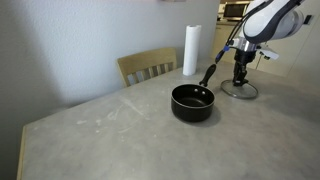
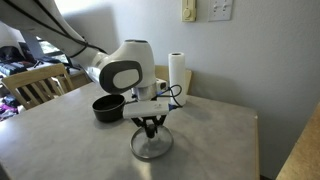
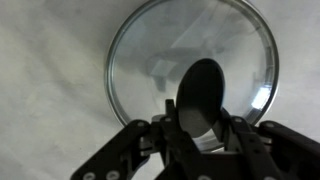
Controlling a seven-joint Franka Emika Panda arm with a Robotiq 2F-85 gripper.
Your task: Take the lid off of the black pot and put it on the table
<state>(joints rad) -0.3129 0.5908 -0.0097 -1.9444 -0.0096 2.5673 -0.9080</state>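
A light grey, mottled stone-look surface (image 1: 100, 130) fills a plain, pale-walled room. A pale wooden chair (image 1: 147, 66) is drawn up at its far edge, and an upright white paper-towel roll (image 1: 190, 50) stands close by. Cream wall plates (image 2: 220, 10) show high on the wall in an exterior view. The white, jointed robot arm (image 2: 125, 70) bends over the surface with its wrist pointing straight down. Its black claw (image 2: 150, 127) is upright above a round, see-through glass lid with a thin metal rim (image 2: 152, 150). The lid appears to lie flat on the surface, near but apart from the small round black pot (image 1: 192, 103). The pot stands uncovered, its long black handle (image 1: 210, 72) angled toward the roll. In the wrist view the claw's dark fingers (image 3: 165, 135) stand narrowly apart, closed on the lid's small black centre knob (image 3: 203, 92).
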